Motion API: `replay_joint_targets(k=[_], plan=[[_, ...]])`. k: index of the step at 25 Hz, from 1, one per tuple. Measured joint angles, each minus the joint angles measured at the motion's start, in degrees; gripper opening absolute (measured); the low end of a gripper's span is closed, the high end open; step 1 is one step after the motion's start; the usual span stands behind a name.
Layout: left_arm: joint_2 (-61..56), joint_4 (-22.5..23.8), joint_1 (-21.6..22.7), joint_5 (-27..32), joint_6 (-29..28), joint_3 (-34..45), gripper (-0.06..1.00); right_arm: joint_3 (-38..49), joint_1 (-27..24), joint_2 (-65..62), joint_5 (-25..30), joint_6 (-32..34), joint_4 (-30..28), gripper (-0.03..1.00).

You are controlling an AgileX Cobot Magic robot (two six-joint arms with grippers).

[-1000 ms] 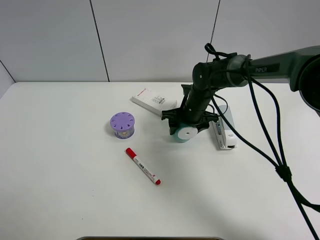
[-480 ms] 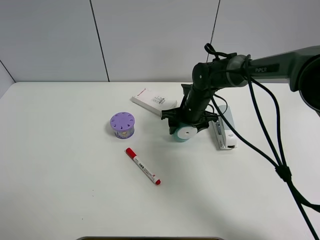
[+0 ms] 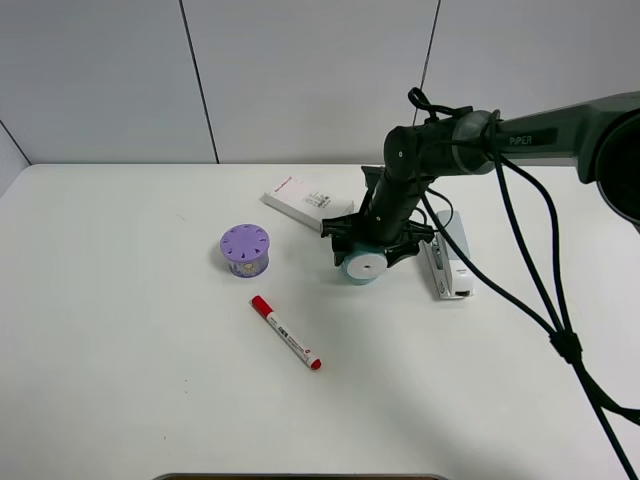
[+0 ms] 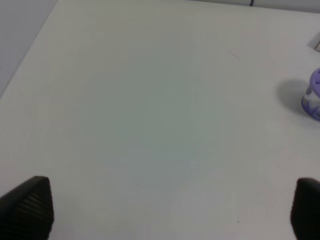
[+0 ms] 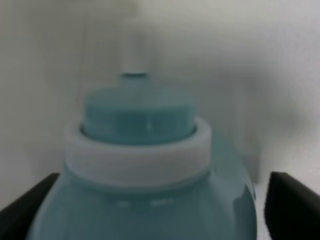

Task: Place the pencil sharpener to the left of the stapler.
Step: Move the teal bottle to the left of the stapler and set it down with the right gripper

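The teal pencil sharpener (image 3: pixel 362 265) with its white round face sits low over the table, just left of the light-grey stapler (image 3: pixel 447 262). My right gripper (image 3: pixel 368 250) reaches down from behind and is opening around it. In the right wrist view the sharpener (image 5: pixel 140 150) fills the space between the two dark fingers (image 5: pixel 30 200), with its small crank pointing away. My left gripper (image 4: pixel 167 200) stands open over bare table, far from both things, and does not show in the exterior high view.
A purple round holed container (image 3: pixel 245 249) stands left of the sharpener and also shows at the edge of the left wrist view (image 4: pixel 314 97). A red-capped marker (image 3: pixel 286 333) lies in front of it. A flat white box (image 3: pixel 307 203) lies behind.
My right gripper has shifted slightly left with the sharpener, widening the gap to the stapler. Nothing else has moved.
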Motion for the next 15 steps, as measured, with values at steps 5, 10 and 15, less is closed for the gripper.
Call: replay_joint_targets(k=[5,10,15], plan=[[0.0,0.0,0.0,0.0,0.0,0.0,0.95,0.0,0.1,0.0,-0.1,0.0,0.0,0.94],[0.0,0.0,0.0,0.0,0.0,0.0,0.95,0.0,0.1,0.0,-0.1,0.0,0.0,0.99],[0.0,0.0,0.0,0.0,0.0,0.0,0.95,0.0,0.1,0.0,-0.1,0.0,-0.1,0.99]])
